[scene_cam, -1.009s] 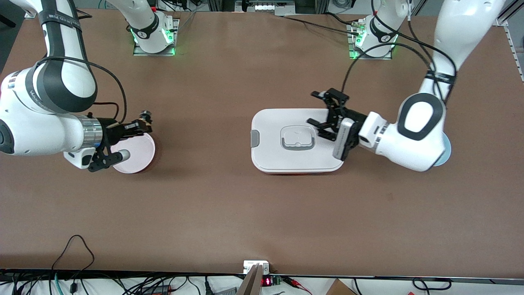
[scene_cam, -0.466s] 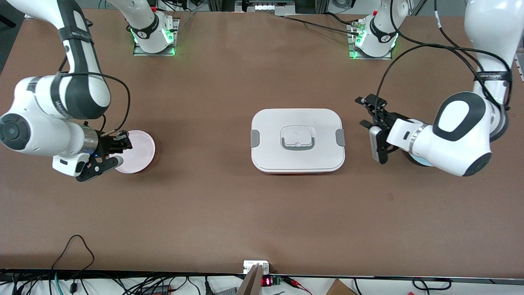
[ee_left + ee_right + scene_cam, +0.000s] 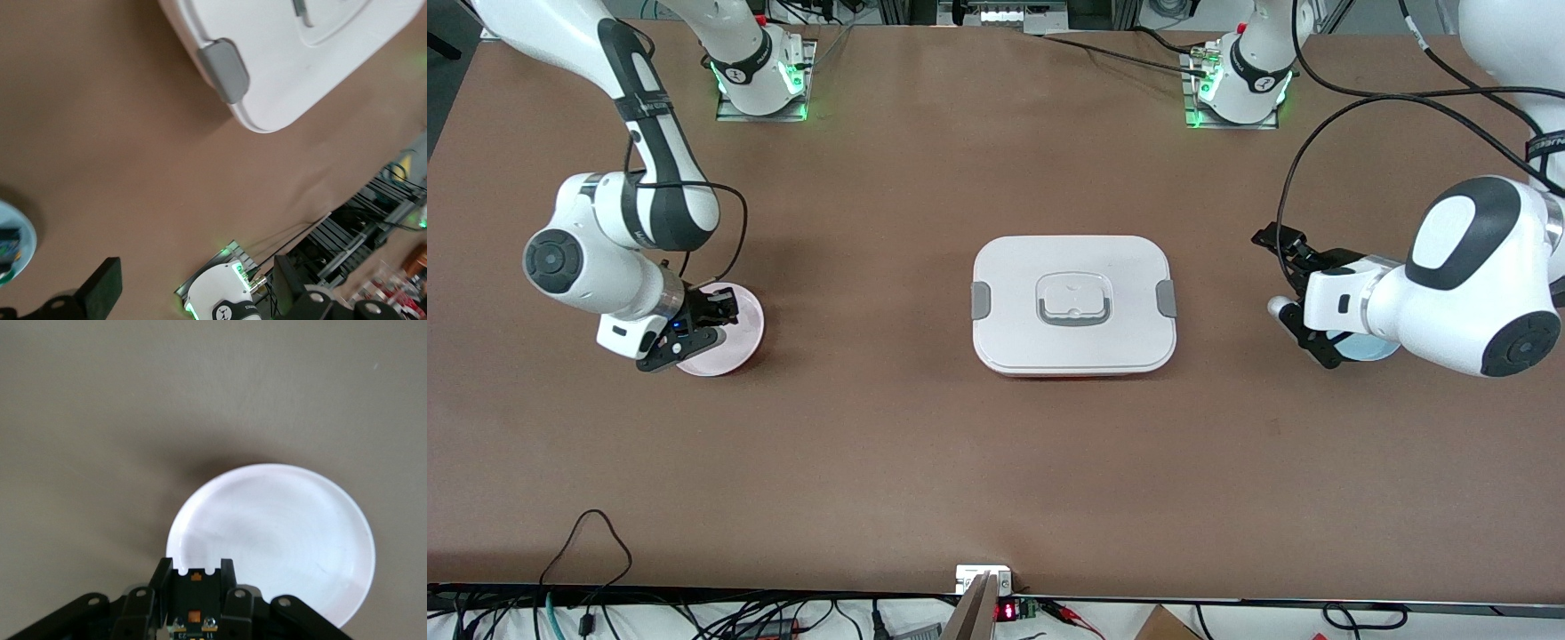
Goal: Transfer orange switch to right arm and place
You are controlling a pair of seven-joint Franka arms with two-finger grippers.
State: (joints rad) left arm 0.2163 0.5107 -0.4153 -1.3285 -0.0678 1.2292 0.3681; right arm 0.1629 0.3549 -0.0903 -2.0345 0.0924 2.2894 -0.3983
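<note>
My right gripper (image 3: 725,311) is shut on the orange switch (image 3: 195,585), a tiny black part with orange marks, and holds it low over the edge of the pink plate (image 3: 743,333). In the right wrist view the plate (image 3: 287,547) shows white just past the gripper (image 3: 195,577). My left gripper (image 3: 1282,267) is open and empty, beside the light blue plate (image 3: 1365,348) at the left arm's end of the table. In the left wrist view its black fingers (image 3: 100,288) stand wide apart.
A white lidded container (image 3: 1073,304) with grey clips sits mid-table; its corner shows in the left wrist view (image 3: 280,60). The light blue plate (image 3: 12,248) holds a small dark-and-blue part. Cables lie along the table's near edge.
My right gripper has come down with the switch, over the pink plate. My left arm has drawn back from over the white container toward its own end of the table.
</note>
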